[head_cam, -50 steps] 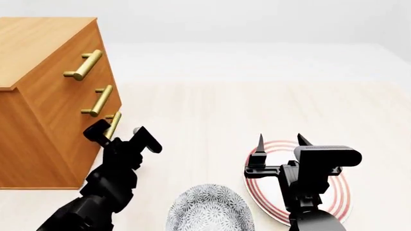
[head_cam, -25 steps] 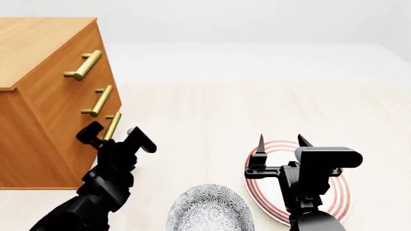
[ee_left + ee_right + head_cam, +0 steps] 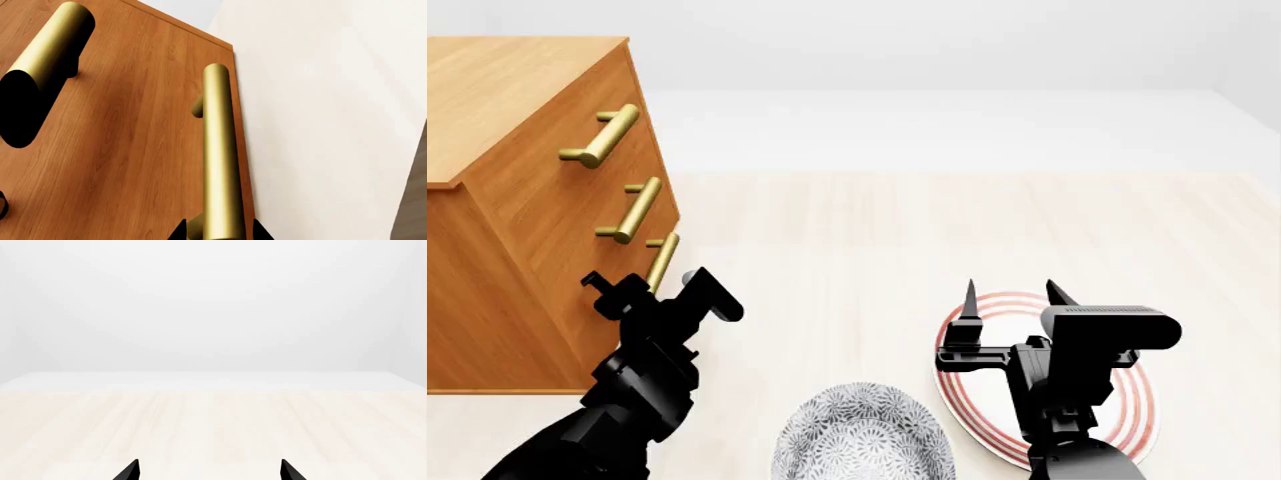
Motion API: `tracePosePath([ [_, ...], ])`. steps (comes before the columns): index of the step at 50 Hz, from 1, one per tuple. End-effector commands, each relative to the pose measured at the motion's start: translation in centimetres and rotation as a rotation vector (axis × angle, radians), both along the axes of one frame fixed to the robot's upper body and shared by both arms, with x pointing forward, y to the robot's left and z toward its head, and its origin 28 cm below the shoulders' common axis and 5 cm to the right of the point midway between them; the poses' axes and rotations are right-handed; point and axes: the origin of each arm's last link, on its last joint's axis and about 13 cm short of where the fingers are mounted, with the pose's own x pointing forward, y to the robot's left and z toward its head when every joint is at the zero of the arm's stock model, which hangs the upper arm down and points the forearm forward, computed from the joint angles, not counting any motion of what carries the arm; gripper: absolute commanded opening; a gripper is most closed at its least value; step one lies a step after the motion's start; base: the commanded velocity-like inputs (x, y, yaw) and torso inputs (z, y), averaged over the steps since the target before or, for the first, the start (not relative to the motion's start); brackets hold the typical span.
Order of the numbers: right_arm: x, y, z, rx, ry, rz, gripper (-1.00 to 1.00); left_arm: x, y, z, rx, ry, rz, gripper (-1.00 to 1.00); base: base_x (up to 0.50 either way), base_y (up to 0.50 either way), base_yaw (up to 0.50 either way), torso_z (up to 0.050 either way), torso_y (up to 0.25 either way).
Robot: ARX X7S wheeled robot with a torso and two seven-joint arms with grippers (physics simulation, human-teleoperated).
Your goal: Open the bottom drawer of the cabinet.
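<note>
The cabinet [image 3: 507,150] stands at the left, an orange-brown chest with three brass bar handles. The bottom drawer [image 3: 634,265] is closed, its handle [image 3: 662,258] the lowest of the three. My left gripper [image 3: 649,290] is at the lower end of that handle. In the left wrist view the handle [image 3: 217,150] runs between my left gripper's [image 3: 218,232] two fingertips, with a small gap on each side; the jaws are partly open and straddle it. The drawer front [image 3: 153,165] fills the left part of that view. My right gripper [image 3: 1010,295] is open and empty above a plate; it also shows in the right wrist view [image 3: 209,470].
A red-ringed plate [image 3: 1121,400] lies under the right arm. A grey patterned bowl [image 3: 861,430] sits at the front centre. The middle handle [image 3: 50,55] is just beside the bottom one. Pale wooden floor [image 3: 894,230] stretches to a white wall.
My left gripper has moved left and in toward the cabinet, onto the lower end of the bottom handle. The right arm has not moved.
</note>
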Motion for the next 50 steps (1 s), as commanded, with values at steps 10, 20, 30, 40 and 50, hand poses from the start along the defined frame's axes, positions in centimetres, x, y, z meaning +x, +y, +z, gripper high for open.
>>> tracePosePath([
  [10, 0.0, 0.1, 0.3, -0.001, -0.004, 0.004, 1.00, -0.1, 0.4, -0.1, 0.020, 0.015, -0.010, -1.00, 0.00, 0.00, 0.00, 0.000, 0.000],
  [20, 0.0, 0.1, 0.1, -0.001, -0.003, 0.005, 1.00, 0.8, -1.5, 0.5, 0.032, -0.026, -0.106, -1.00, 0.00, 0.00, 0.00, 0.000, 0.000],
  [30, -0.1, 0.1, 0.1, -0.002, -0.004, 0.009, 1.00, 1.3, -3.2, 0.9, 0.012, -0.015, -0.161, -1.00, 0.00, 0.00, 0.00, 0.000, 0.000],
  [40, -0.1, 0.2, 0.1, 0.000, -0.003, 0.011, 1.00, 1.3, -4.6, 0.8, 0.015, -0.003, -0.217, -1.00, 0.00, 0.00, 0.00, 0.000, 0.000],
  [50, -0.1, 0.1, 0.1, 0.003, -0.004, 0.009, 1.00, 0.7, -5.9, 0.9, 0.016, 0.009, -0.255, -1.00, 0.00, 0.00, 0.00, 0.000, 0.000],
])
